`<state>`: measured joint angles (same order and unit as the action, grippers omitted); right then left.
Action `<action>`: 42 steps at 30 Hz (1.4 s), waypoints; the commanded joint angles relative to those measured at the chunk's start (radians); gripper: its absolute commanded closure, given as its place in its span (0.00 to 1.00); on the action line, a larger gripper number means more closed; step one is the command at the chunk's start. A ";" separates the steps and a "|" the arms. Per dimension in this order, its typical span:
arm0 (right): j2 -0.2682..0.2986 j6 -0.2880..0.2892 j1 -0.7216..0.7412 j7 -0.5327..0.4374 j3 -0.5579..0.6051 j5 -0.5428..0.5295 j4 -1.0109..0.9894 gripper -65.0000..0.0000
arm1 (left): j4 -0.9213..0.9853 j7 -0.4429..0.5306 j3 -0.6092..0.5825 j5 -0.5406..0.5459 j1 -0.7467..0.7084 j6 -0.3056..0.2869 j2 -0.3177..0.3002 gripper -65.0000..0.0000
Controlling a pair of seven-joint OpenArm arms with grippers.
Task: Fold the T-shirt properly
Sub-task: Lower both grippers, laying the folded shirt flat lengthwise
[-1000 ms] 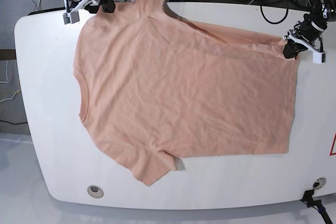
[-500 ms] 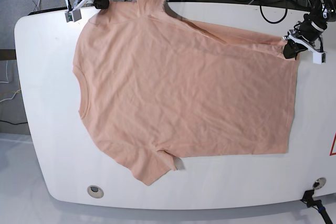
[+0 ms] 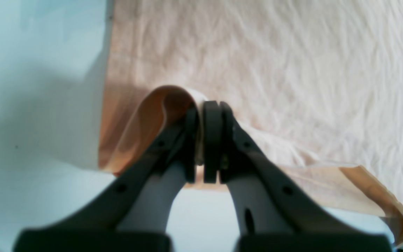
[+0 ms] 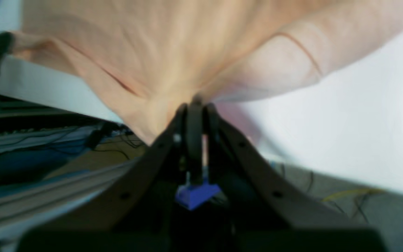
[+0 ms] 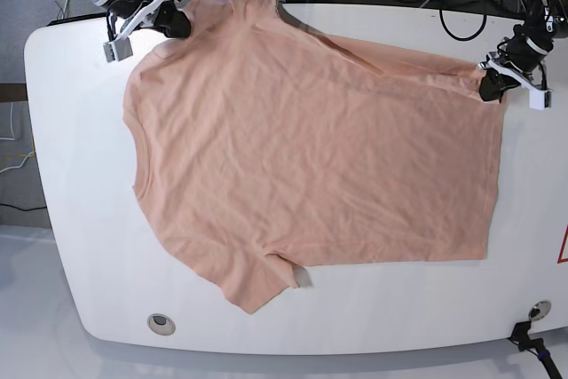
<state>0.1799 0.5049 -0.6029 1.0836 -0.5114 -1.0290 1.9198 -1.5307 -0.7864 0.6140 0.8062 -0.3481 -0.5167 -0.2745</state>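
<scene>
**Operator A:** Where is the T-shirt [image 5: 311, 148]?

**Operator B:** It lies spread on the white desk [image 5: 80, 130], neck toward the base view's left edge, one sleeve near the front edge.

**Operator A:** What is the state of the left gripper [image 3: 203, 140]?

**Operator B:** Its jaws are clenched on a raised fold at the hem corner, base view's right.

**Operator A:** And the right gripper [image 4: 194, 119]?

**Operator B:** Its jaws are clenched on bunched fabric at the far shoulder, which is lifted off the desk.
</scene>
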 commanded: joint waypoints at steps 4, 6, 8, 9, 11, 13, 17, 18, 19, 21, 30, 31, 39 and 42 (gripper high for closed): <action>0.037 -0.053 0.059 -0.016 -0.006 -0.052 0.016 1.00 | -0.038 0.023 0.010 0.022 0.053 -0.006 -0.018 0.97; 0.056 -0.061 0.093 -0.016 -0.006 -0.052 0.016 1.00 | -0.038 0.023 0.010 0.022 0.071 -0.006 -0.018 0.97; 0.060 -0.067 0.125 -0.015 -0.006 -0.052 0.014 1.00 | -0.038 0.023 0.007 0.022 0.099 -0.004 -0.018 0.97; 0.062 -0.074 0.140 -0.015 -0.006 -0.052 0.014 1.00 | -0.038 0.023 0.007 0.022 0.119 -0.004 -0.018 0.97; 0.063 -0.091 0.176 -0.015 -0.006 -0.052 0.013 1.00 | -0.037 0.009 0.008 0.015 0.148 -0.004 -0.018 0.97; 0.065 -0.096 0.209 -0.015 -0.006 -0.050 0.013 1.00 | -0.034 -0.015 0.010 0.015 0.182 -0.004 -0.018 0.97; 0.065 -0.096 0.275 -0.015 -0.006 -0.049 -0.033 1.00 | -0.034 -0.024 0.007 0.014 0.223 0.007 -0.018 0.97; 0.065 -0.096 0.294 -0.015 -0.006 -0.047 -0.059 1.00 | -0.032 -0.024 0.005 0.014 0.229 0.023 -0.018 0.97; 0.065 -0.096 0.312 -0.015 -0.006 -0.047 -0.082 1.00 | -0.032 -0.024 0.005 0.014 0.238 0.037 -0.018 0.97; 0.065 -0.096 0.349 -0.015 -0.006 -0.047 -0.121 1.00 | -0.014 -0.024 0.005 0.014 0.255 0.042 -0.018 0.97; 0.109 -0.094 0.522 -0.015 0.000 -0.046 -0.306 1.00 | 0.118 -0.021 0.005 0.014 0.315 0.042 -0.021 0.97; 0.111 -0.094 0.536 -0.015 0.000 -0.046 -0.326 1.00 | 0.128 -0.021 0.005 0.014 0.320 0.042 -0.021 0.97; 0.112 -0.094 0.596 -0.015 0.001 -0.044 -0.394 1.00 | 0.244 -0.020 0.004 0.014 0.363 0.042 -0.021 0.97; 0.111 -0.094 0.607 -0.015 0.006 -0.044 -0.394 1.00 | 0.258 -0.020 0.004 -0.008 0.381 0.042 -0.021 0.97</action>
<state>0.2756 0.4038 -0.0151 1.0851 -0.5041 -1.0515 1.5093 -1.2556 -0.8276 0.6140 0.7975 0.0132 -0.4706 -0.2737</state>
